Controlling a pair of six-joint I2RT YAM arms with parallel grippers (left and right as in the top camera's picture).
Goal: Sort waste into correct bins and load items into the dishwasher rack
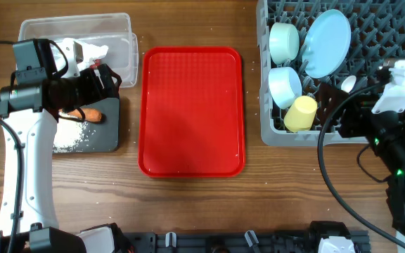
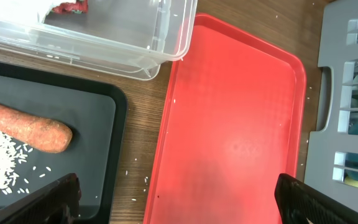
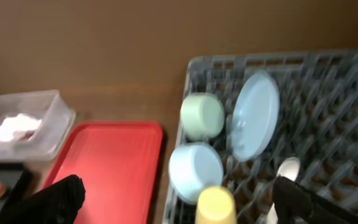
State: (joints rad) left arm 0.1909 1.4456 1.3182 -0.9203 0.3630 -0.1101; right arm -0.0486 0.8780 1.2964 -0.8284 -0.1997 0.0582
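Waste lay in two bins at the table's nine o'clock side: the napkin (image 1: 90,50) in the clear tub (image 1: 124,41), and the carrot piece (image 1: 84,114) and rice grains (image 1: 67,140) on the black tray (image 1: 110,137), toward six o'clock from the tub. The dishwasher rack (image 1: 266,116) at two o'clock held the plate (image 1: 327,43), a mint bowl (image 1: 284,41), a pale bowl (image 1: 284,86), the yellow cup (image 1: 301,112) and the spoon (image 1: 348,84). A red tray (image 1: 192,109) sat between. The left gripper (image 1: 110,77) hovered where tub met black tray, spread wide and empty. The right gripper (image 3: 182,202) hung over the rack, also released.
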